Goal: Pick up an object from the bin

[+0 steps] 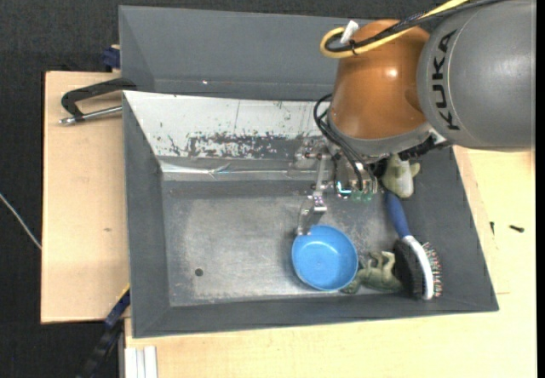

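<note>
Now gripper low in bin, tip at far rim of blue bowl; released or clenched, cannot tell. Brush to gripper's lower right, green toy between bowl and brush.

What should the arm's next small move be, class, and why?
Probably a short descent onto the far rim of the blue bowl. The gripper hangs right over that rim, and the bowl lies open side up, so its rim seems graspable; the blue-handled brush and the olive-green thing lie farther to the view's right.
</note>
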